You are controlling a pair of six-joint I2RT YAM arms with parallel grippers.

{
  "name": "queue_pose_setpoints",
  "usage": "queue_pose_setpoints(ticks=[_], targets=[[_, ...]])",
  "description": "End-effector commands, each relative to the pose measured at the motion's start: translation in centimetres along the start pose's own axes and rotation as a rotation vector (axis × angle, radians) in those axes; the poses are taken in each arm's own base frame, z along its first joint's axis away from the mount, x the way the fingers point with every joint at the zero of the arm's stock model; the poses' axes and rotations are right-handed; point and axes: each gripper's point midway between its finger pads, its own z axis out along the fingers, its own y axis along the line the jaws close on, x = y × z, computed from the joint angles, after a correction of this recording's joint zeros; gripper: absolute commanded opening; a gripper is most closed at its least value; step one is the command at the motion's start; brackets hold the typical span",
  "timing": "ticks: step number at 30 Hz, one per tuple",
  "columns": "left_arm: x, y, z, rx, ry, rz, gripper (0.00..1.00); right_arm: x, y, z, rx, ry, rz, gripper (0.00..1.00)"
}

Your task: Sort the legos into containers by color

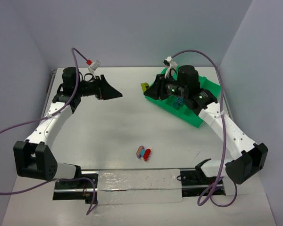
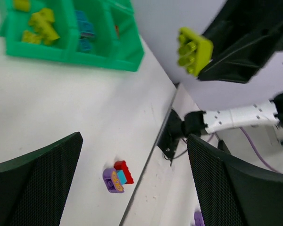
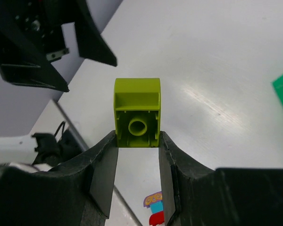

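The white worktop (image 1: 132,127) carries the green tray (image 1: 208,85) at 2 o'clock in the top view. One of its compartments holds olive-yellow legos (image 2: 41,26), and its neighbour holds blue legos (image 2: 84,33). The left jaws, at 10 o'clock, gape wide and hold nothing. The right jaws, at the tray's 9 o'clock side, pinch an olive-yellow brick (image 3: 137,113). A purple, red and cyan clump (image 1: 143,152) lies on the worktop at 6 o'clock.

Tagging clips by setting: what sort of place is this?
Likely a robotics lab cell: white left robot arm and right arm bolted to a plain white table, between bare grey walls, plus a bright green plastic tray.
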Motion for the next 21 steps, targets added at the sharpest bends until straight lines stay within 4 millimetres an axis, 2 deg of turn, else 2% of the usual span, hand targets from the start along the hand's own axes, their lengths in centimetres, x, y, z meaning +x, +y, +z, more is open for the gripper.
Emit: queue_pose_setpoints(ticks=[1, 5, 9, 16, 21], targets=[[-0.7, 2.7, -0.8, -0.166, -0.078, -0.053, 0.99, -1.6, -3.4, -1.5, 0.182, -0.096, 0.042, 0.0], [-1.3, 4.9, -1.9, -0.316, -0.133, -0.089, 0.99, -1.9, -7.0, -2.6, 0.329, -0.14, 0.11, 0.0], [-1.5, 7.2, -3.2, -0.474, -0.181, -0.13, 0.99, -2.5, -9.5, -3.5, 0.446, -0.176, 0.13, 0.0], [-0.6, 9.9, -6.0, -0.713, -0.207, -0.163, 0.99, -1.6, -11.5, -3.4, 0.525, -0.151, 0.153, 0.0], [-0.6, 9.5, -7.2, -0.759, -0.24, -0.156, 0.99, -1.0, -12.1, -3.1, 0.535, -0.134, 0.182, 0.0]])
